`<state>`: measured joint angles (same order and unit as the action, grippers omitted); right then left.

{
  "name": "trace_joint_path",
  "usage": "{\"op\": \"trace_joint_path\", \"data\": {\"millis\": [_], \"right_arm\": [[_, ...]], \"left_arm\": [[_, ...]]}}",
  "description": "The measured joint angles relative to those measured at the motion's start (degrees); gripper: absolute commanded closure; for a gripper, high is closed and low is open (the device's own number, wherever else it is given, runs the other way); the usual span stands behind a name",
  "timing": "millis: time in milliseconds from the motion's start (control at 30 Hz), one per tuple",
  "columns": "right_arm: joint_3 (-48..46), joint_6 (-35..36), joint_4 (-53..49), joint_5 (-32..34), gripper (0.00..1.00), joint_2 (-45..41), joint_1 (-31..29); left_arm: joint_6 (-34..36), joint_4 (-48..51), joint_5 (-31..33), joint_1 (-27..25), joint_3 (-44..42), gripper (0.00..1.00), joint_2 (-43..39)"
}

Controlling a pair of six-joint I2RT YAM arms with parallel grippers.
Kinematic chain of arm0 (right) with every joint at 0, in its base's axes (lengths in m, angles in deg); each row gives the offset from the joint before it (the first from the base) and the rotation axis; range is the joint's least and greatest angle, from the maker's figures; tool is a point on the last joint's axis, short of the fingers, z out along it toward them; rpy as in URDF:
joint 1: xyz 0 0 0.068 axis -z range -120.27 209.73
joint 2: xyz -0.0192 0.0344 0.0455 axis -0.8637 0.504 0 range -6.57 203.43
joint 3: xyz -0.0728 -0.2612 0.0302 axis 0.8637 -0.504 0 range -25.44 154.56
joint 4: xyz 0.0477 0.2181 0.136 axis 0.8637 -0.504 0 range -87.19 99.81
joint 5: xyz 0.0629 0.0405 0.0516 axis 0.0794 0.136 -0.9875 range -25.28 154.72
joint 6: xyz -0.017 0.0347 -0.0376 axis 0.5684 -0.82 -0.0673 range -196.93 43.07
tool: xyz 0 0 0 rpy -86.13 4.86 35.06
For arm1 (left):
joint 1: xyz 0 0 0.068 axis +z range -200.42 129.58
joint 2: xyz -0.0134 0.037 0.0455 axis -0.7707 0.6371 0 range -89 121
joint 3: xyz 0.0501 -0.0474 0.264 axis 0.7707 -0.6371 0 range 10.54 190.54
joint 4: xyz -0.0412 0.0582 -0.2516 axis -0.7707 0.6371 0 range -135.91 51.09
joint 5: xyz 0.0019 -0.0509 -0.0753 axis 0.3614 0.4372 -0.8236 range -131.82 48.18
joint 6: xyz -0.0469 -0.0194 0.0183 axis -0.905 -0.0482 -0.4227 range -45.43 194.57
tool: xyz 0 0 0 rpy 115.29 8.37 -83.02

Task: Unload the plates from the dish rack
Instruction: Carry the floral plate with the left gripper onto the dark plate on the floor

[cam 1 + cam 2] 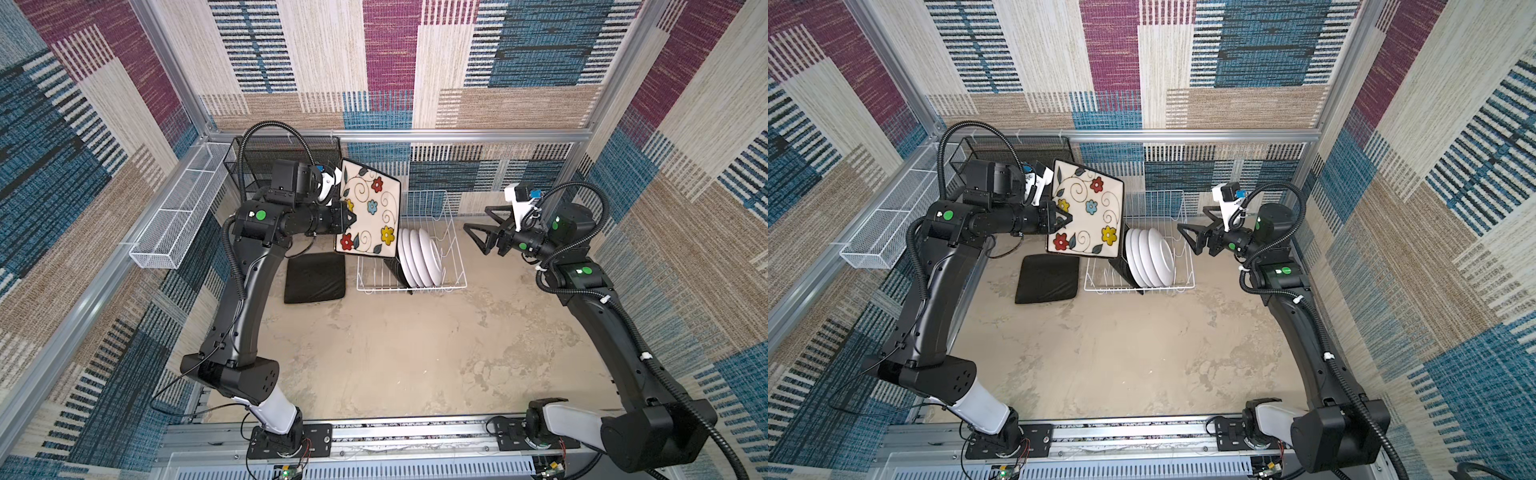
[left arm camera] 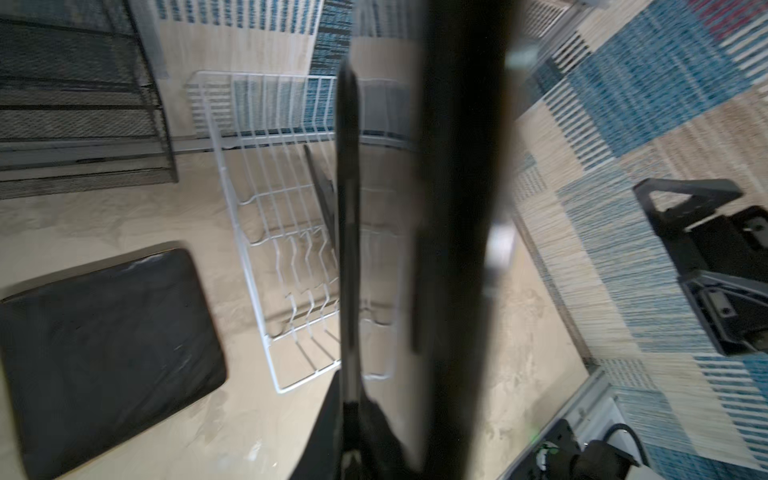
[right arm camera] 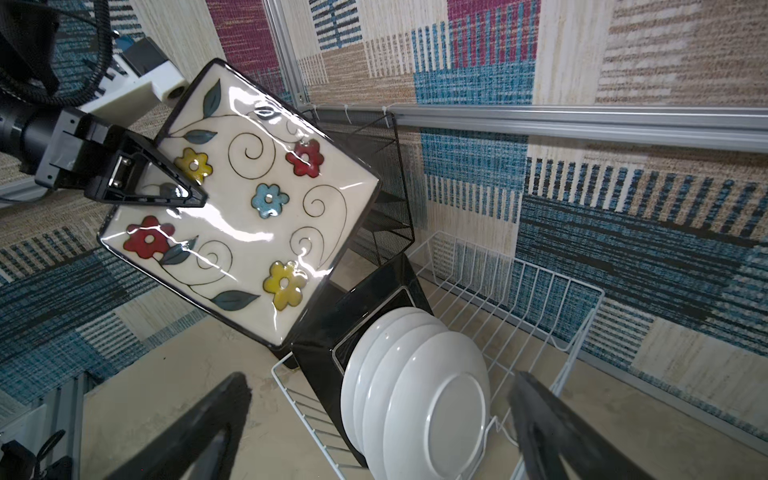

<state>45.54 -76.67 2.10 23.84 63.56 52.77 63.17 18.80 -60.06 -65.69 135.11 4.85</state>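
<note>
In both top views, the left claw (image 1: 351,218) is clenched on the near edge of a flowered square plate (image 1: 370,212), holding it up in the air, tilted, over the left end of the dish rack (image 1: 446,212). Four round white plates (image 1: 419,257) stand on edge in the rack. A black pad (image 1: 315,277) lies on the table (image 1: 395,353), just left of the rack. Over on the right, the right claw (image 1: 476,217) is spread wide and grasping nothing, hanging near the rack's right side.

The same layout shows from the neighbouring eye: left claw (image 1: 1067,218) on the flowered plate (image 1: 1088,208), right claw (image 1: 1192,218) apart from the rack (image 1: 1177,208).

In the blurry left wrist view, the held plate (image 2: 457,208) fills the middle edge-on as a dark band, with the rack (image 2: 257,208) and the black pad to the left of it.

In the right wrist view, the left claw (image 3: 166,187) pinches the flowered face (image 3: 257,199). A second square plate (image 3: 374,316) stands in the rack, showing its black back behind the round white plates (image 3: 415,395). The right claw's own fingers (image 3: 208,424) are wide apart.
</note>
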Motion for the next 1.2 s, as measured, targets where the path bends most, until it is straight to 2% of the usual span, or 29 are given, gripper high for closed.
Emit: {"op": "trace_joint_path", "data": {"millis": [233, 333, 600, 833, 1200], "right_arm": [[0.0, 7.3, -2.7, 2.5, 0.01, 0.1, -7.4], [0.0, 8.6, -3.6, 3.4, 0.01, 0.7, -8.8], [1.4, 9.4, -4.5, 2.9, 0.01, 3.3, -11.4], [0.5, 9.4, -5.4, 3.5, 0.01, 4.2, -13.3], [-0.2, 7.1, -5.0, 5.0, 0.01, 4.5, -14.1]], "left_arm": [[4.5, 7.0, 10.5, 1.2, 0.5, 1.00, -2.1], [5.3, 9.2, 14.3, 1.7, 0.5, 1.00, -2.3], [8.1, 11.5, 19.3, 4.3, -2.0, 1.00, -2.3], [10.0, 11.9, 19.1, 9.4, -4.9, 1.00, 0.7], [11.4, 9.2, 8.4, 16.6, -9.0, 1.00, 7.4]]}}
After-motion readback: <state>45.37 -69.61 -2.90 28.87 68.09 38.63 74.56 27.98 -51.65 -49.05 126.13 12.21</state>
